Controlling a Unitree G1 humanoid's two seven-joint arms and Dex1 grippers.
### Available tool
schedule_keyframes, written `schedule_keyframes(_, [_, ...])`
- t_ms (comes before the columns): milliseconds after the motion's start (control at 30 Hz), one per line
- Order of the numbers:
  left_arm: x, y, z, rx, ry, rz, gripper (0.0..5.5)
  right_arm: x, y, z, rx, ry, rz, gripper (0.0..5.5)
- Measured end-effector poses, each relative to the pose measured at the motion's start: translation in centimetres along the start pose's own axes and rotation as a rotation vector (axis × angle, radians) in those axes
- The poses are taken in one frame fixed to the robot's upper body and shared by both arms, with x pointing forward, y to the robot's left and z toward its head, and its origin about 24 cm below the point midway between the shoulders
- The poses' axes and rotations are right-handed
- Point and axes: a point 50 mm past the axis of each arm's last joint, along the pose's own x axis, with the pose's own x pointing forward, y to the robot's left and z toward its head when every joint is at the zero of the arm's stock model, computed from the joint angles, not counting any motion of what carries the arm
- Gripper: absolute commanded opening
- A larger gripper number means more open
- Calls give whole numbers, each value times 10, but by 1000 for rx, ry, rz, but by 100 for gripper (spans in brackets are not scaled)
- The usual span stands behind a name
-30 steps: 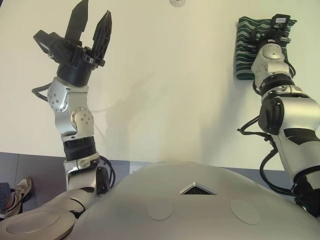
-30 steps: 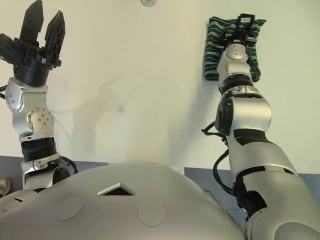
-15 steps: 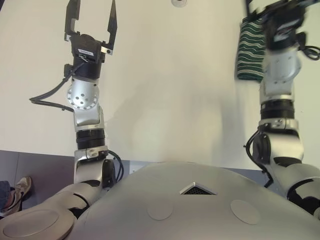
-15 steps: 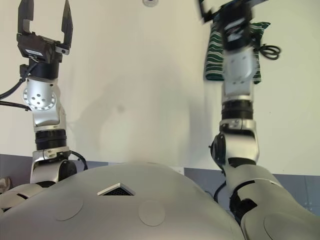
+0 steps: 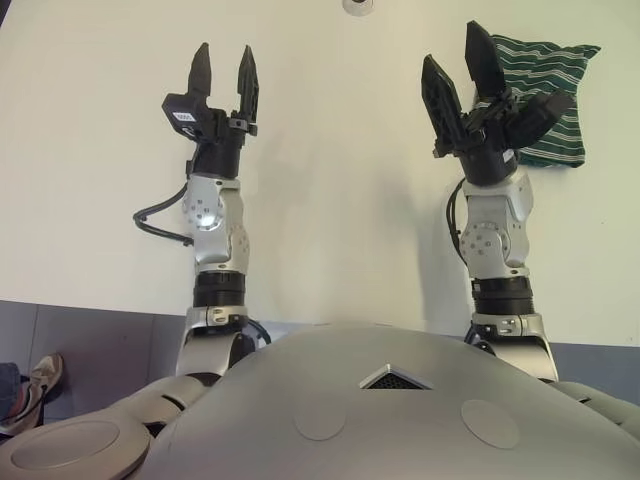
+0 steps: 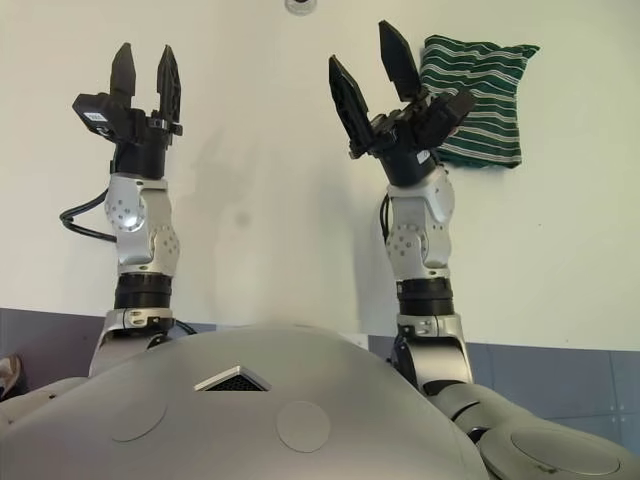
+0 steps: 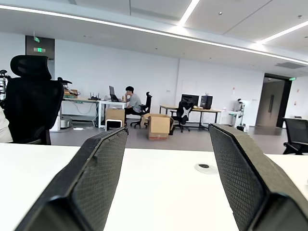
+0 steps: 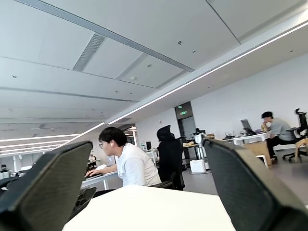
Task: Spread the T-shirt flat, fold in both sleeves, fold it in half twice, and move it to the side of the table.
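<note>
- The right pincer (image 5: pixel 451 48) stands in front of the T-shirt (image 5: pixel 558 78) and hides its near left corner. The worktop (image 5: pixel 330 150) edges closest to the shirt are cut off.
- There are one T-shirt and two pincers.
- The T-shirt is dark green with thin white stripes, folded into a small, puffy rectangle. It lies toward the worktop's far right corner.
- The right pincer gapes wide and holds nothing. The left pincer (image 5: pixel 225 58) is parted less widely, also empty, and well apart from the shirt.
</note>
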Motion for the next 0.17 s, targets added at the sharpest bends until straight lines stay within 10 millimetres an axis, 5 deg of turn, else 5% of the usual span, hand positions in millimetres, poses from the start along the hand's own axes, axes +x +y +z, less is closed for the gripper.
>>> schedule_keyframes(167, [9, -21, 31, -58, -91, 72, 308, 36, 18, 17, -266, -16, -265, 428])
